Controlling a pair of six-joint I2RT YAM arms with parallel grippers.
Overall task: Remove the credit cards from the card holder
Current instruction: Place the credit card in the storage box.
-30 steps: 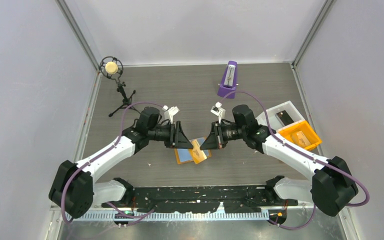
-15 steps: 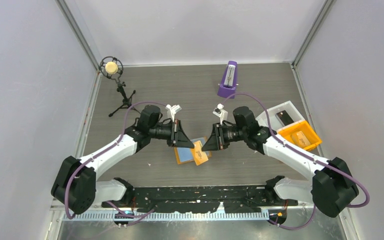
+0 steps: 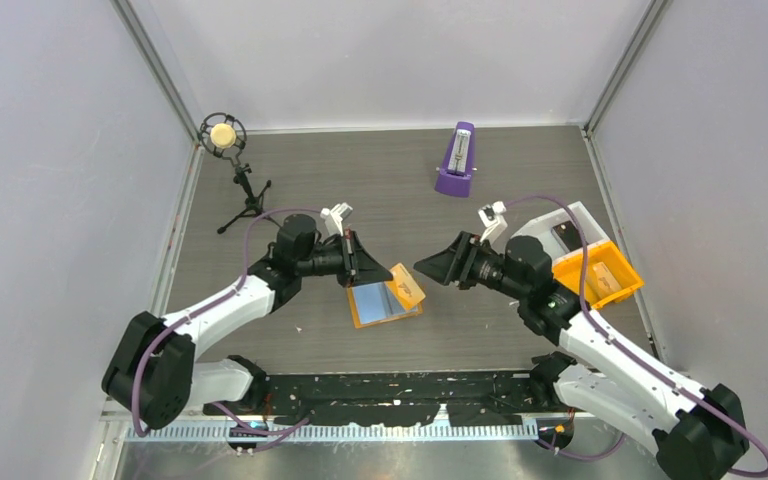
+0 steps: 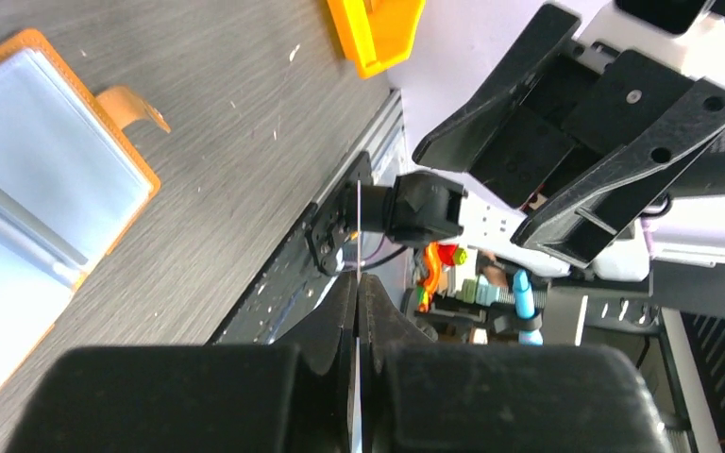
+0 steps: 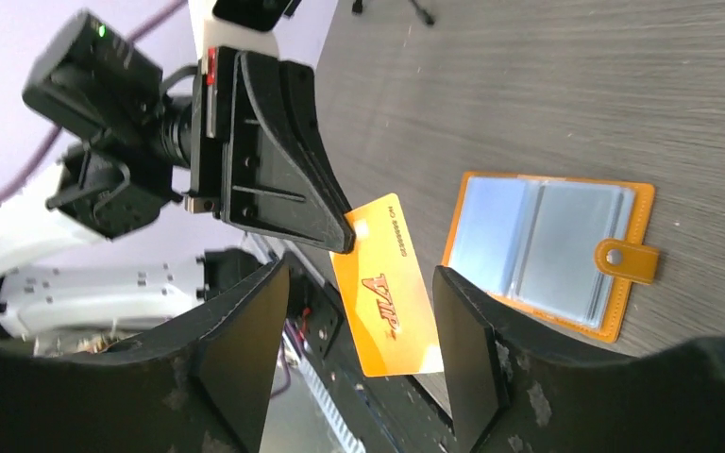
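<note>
1. Now the left end effector [image 5: 345,236] pinches an orange card [image 5: 392,293] by its corner over the holder [image 5: 547,250] edge, clear of its pockets.
2. Right end effector [image 3: 426,268], spread, hangs right of the holder, giving room.

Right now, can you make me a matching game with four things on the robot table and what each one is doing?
Things:
1. orange card
2. card holder
3. purple metronome
4. right gripper

States:
A. stands upright at the back
B. lies open on the table
C. pinched by the left gripper
D. jaws apart, holding nothing

Pairs: 1-C, 2-B, 3-A, 4-D
</note>
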